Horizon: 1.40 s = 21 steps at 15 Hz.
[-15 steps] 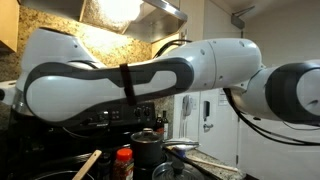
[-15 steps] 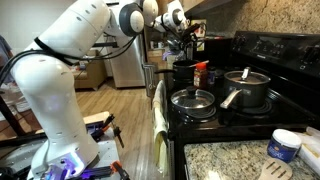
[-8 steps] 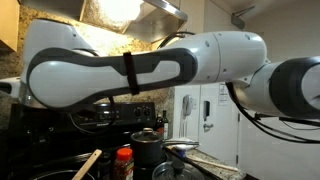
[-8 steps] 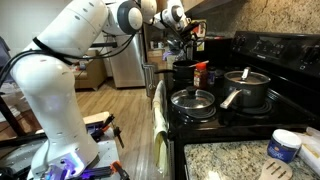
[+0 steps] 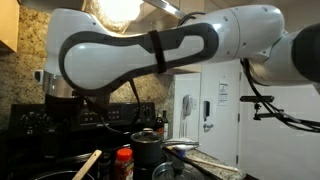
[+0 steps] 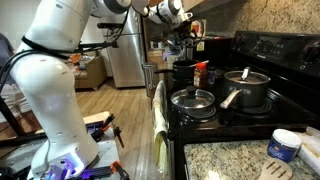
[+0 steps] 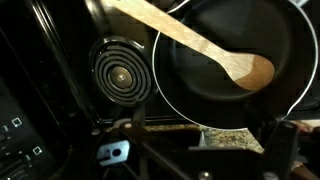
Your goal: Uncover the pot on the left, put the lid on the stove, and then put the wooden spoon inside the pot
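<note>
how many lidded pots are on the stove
2: the silver pot at the stove's front edge, the dark grey pot beside it. Others may be hidden farther back.

speckled granite backsplash (image 5: 25, 60) on wall in exterior view. bright lamp (image 5: 118, 8) glares under metal range hood (image 5: 168, 10), washes out nearby stone. wooden cabinet (image 5: 8, 25) in upper corner, beside backsplash. white door (image 5: 195, 125) in pale wall beyond, papers stuck on it. light wood plank floor (image 6: 125, 100) runs back into room in exterior view. stainless refrigerator (image 6: 125, 65) upright at far end of floor. granite countertop (image 6: 225, 160) in near corner. clutter along far side, too small to tell.
</note>
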Available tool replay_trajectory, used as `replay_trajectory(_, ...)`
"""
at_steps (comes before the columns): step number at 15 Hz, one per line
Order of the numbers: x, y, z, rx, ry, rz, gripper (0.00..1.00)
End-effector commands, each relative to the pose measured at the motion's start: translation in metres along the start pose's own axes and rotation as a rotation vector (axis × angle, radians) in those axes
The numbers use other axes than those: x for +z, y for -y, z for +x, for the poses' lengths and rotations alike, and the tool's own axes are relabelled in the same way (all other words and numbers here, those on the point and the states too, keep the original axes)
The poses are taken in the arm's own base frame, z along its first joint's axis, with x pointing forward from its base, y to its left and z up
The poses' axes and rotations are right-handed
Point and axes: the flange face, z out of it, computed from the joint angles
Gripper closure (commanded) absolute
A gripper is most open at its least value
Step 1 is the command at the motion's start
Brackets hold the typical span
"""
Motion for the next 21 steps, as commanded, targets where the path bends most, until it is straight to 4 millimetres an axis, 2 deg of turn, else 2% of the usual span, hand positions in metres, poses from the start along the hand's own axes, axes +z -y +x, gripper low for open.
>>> replay_trajectory(1, -0.01, 0.01, -0.029, 0.198, -0.042, -0.006, 0.0)
replay_trajectory(4, -0.019, 0.01, -0.049, 0.326, -0.11, -0.056, 0.0)
replay_trajectory(5, -0.025, 0.009, -0.058, 0.307, -0.127, -0.084, 0.0)
replay_trajectory(6, -0.009, 0.005, -0.032, 0.282, -0.101, -0.049, 0.0)
replay_trajectory(9, -0.02, 0.004, -0.049, 0.296, -0.112, -0.07, 0.0)
replay_trajectory(11, -0.024, 0.0, -0.048, 0.325, -0.07, -0.097, 0.0)
replay_trajectory(14, -0.045, 0.002, -0.072, 0.353, 0.076, -0.064, 0.0)
replay_trajectory(17, -0.063, 0.007, -0.101, 0.43, 0.125, -0.055, 0.0)
replay_trajectory(21, -0.067, 0.026, -0.15, 0.56, 0.156, -0.037, 0.0)
